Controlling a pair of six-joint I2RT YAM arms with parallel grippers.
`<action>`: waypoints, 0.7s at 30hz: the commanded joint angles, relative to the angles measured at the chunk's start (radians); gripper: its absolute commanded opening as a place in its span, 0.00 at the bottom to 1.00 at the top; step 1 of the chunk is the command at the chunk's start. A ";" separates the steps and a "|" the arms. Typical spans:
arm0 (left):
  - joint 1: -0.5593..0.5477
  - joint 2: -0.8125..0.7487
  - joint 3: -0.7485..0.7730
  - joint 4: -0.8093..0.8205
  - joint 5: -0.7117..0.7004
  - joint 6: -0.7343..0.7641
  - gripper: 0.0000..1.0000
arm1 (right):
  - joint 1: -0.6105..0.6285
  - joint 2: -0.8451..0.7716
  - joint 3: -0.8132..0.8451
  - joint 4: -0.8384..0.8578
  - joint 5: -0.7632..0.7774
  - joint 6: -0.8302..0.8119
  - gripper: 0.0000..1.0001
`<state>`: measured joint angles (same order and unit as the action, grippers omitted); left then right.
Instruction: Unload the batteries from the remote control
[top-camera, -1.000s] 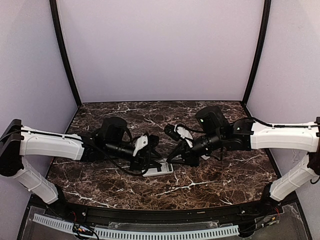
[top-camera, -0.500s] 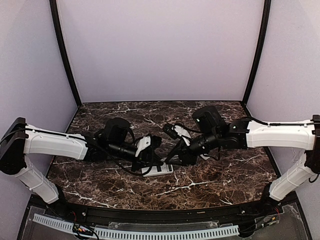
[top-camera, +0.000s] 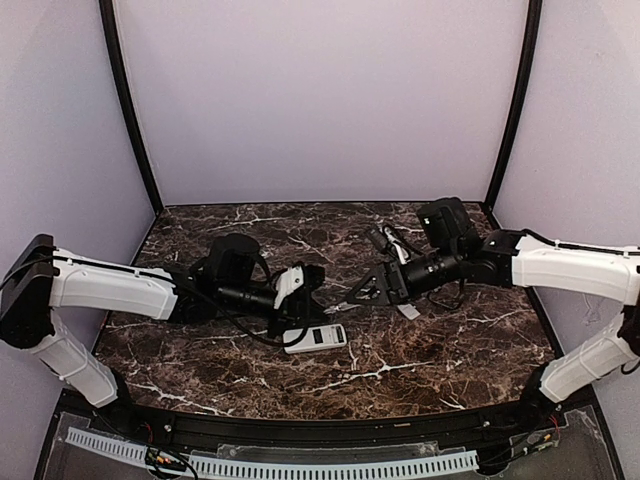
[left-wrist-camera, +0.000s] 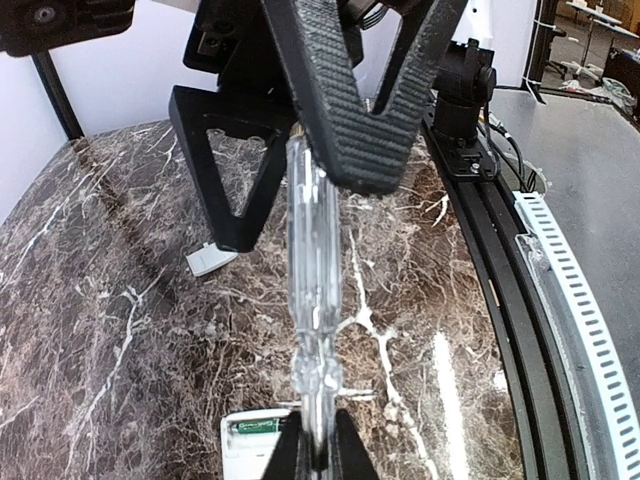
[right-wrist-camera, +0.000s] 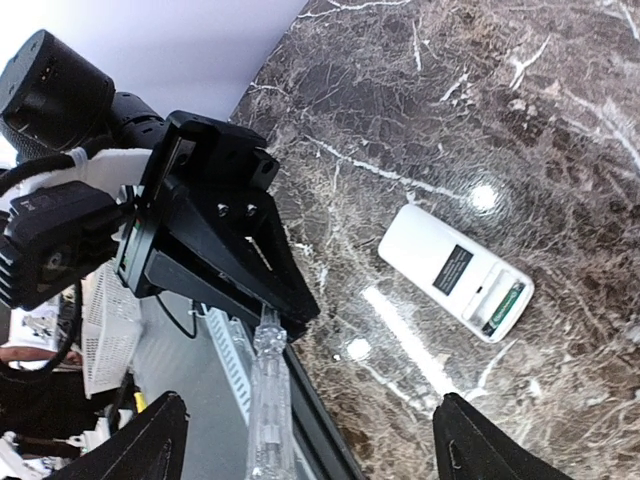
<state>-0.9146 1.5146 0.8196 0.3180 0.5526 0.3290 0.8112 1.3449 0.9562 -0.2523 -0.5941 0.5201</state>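
Observation:
The white remote control (top-camera: 316, 338) lies on the marble with its battery bay open. One green-wrapped battery (right-wrist-camera: 505, 303) shows in the bay, also visible at the bottom edge of the left wrist view (left-wrist-camera: 250, 425). My left gripper (left-wrist-camera: 315, 452) hangs well above the remote's end, shut on a clear plastic tool (left-wrist-camera: 312, 260) that points toward the right arm. My right gripper (right-wrist-camera: 305, 440) stands wide open around the tool's far end (right-wrist-camera: 270, 400) without touching it. In the top view the left gripper (top-camera: 305, 290) and right gripper (top-camera: 362, 292) face each other over the remote.
A small flat white cover plate (top-camera: 408, 311) lies on the marble under the right arm and shows in the left wrist view (left-wrist-camera: 208, 260). The black frame rail (left-wrist-camera: 480, 250) runs along the table's near edge.
The left gripper has shut on the clear tool. The right gripper has opened wide, let go of it and drawn back to the right.

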 joint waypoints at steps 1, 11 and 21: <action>-0.004 0.020 0.038 0.024 -0.017 -0.008 0.00 | -0.005 0.033 -0.014 0.074 -0.104 0.172 0.81; -0.004 0.046 0.059 0.003 -0.050 -0.003 0.00 | -0.004 0.132 0.028 0.135 -0.146 0.232 0.54; -0.004 0.053 0.059 -0.006 -0.060 0.004 0.00 | -0.004 0.172 0.042 0.164 -0.150 0.242 0.32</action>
<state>-0.9146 1.5661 0.8608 0.3229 0.4995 0.3286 0.8097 1.4960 0.9680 -0.1280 -0.7300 0.7586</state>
